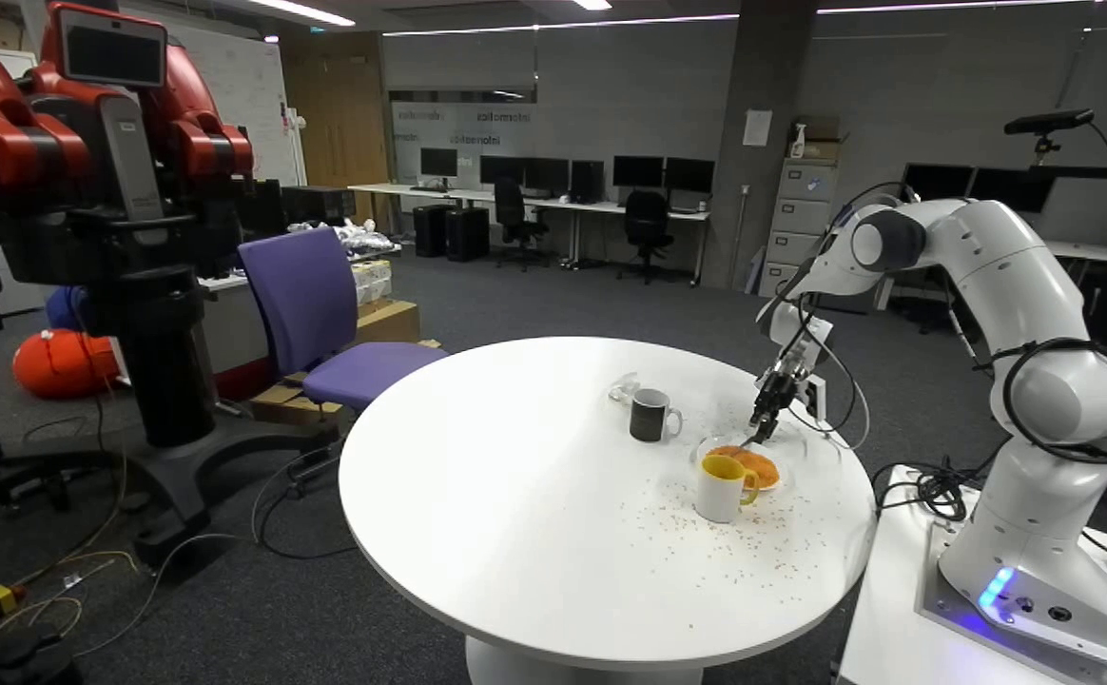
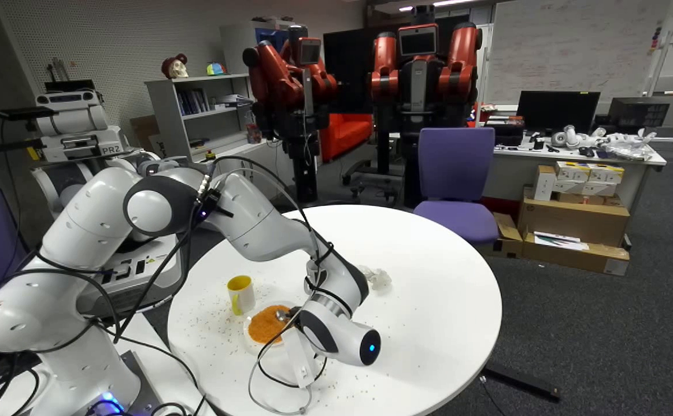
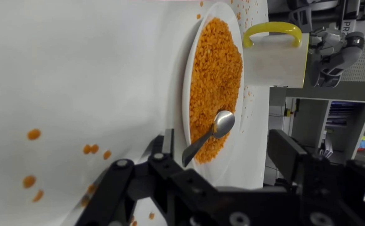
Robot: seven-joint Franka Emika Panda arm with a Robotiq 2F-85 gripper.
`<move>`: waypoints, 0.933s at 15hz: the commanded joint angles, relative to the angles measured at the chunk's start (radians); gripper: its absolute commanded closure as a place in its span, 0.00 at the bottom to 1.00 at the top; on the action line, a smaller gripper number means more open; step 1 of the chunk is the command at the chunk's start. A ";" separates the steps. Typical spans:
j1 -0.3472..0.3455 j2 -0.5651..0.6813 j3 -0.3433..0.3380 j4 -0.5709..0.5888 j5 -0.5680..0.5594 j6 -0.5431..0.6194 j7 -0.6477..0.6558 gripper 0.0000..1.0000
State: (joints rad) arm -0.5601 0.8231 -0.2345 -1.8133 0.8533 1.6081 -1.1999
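Item 1. PR2 robot [image 2: 85, 145], light-grey body panel, toward ten o'clock in an exterior view: marked "PR2" in dark characters [image 2: 111, 149]. The same marking shows on it toward two o'clock in the wrist view.

Item 2. Glass wall pane [image 1: 463, 130], toward eleven o'clock in an exterior view: lettered "informatics", the word repeated across it and running backward from where I stand.

Item 3. Whiteboard [image 2: 573, 52], toward two o'clock in an exterior view: handwriting, too faint for me to read.
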 commanded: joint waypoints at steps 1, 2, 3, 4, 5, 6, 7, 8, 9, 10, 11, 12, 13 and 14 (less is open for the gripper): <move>-0.010 -0.001 -0.001 0.016 -0.006 0.000 0.025 0.21; -0.014 -0.002 -0.002 0.015 -0.003 -0.001 0.024 0.24; -0.020 -0.003 -0.002 0.014 0.002 -0.003 0.023 0.21; -0.024 -0.004 -0.002 0.013 0.005 -0.004 0.022 0.22; -0.028 -0.005 -0.003 0.012 0.008 -0.004 0.021 0.20; -0.032 -0.005 -0.003 0.011 0.010 -0.003 0.021 0.21; -0.037 -0.004 -0.002 0.010 0.012 -0.001 0.022 0.20; -0.040 -0.004 -0.002 0.009 0.015 0.001 0.023 0.21; -0.043 -0.003 -0.001 0.009 0.016 0.003 0.024 0.18; -0.046 -0.001 0.001 0.008 0.020 0.003 0.026 0.15; -0.049 0.001 0.004 0.009 0.025 0.002 0.028 0.15; -0.050 0.003 0.006 0.010 0.030 -0.001 0.031 0.13; -0.048 0.004 0.007 0.010 0.032 0.000 0.033 0.14; -0.048 0.006 0.009 0.010 0.037 -0.001 0.036 0.12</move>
State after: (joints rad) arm -0.5960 0.8251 -0.2395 -1.8128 0.8680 1.6082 -1.1962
